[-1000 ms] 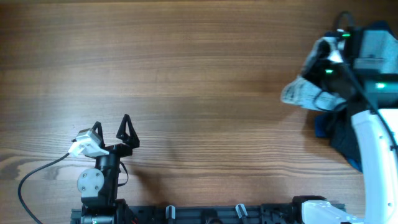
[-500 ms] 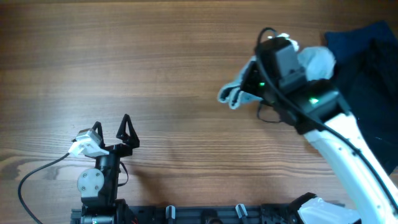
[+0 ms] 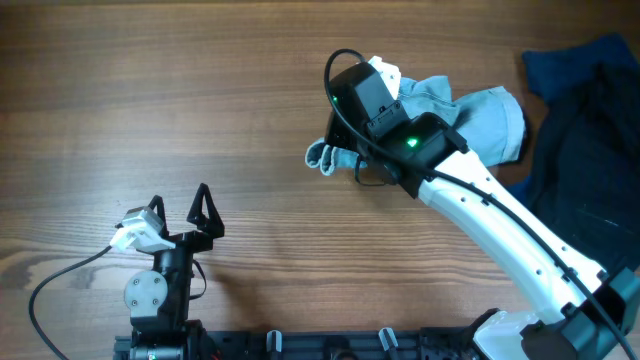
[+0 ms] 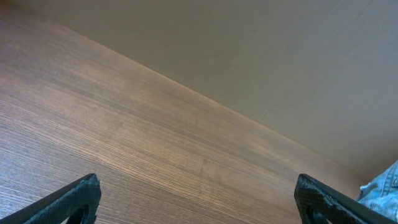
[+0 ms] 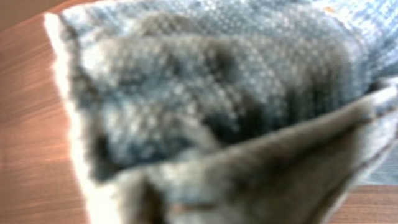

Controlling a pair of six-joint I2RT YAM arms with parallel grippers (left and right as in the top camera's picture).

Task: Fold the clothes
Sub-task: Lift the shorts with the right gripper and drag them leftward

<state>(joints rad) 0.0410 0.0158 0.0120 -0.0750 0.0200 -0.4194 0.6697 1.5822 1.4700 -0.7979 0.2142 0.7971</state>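
The light-blue denim garment [image 3: 470,112] hangs bunched from my right gripper [image 3: 345,152] over the table's middle right, its loose end [image 3: 322,156] trailing right. The gripper's fingers are hidden under the arm and cloth; it is shut on the denim. In the right wrist view blurred denim [image 5: 205,99] fills the frame very close up. My left gripper [image 3: 180,198] is open and empty near the front left, far from the garment. In the left wrist view its fingertips [image 4: 81,196] stand wide apart over bare wood, and a bit of denim [image 4: 382,186] shows at the right edge.
A dark navy heap of fabric [image 3: 590,130] lies at the table's right edge. The white right arm [image 3: 510,240] stretches diagonally from the front right. A black cable [image 3: 60,285] loops at the front left.
My right gripper has swung from the far right edge leftward toward the table's middle, carrying the denim off the dark heap. The left arm has not moved.
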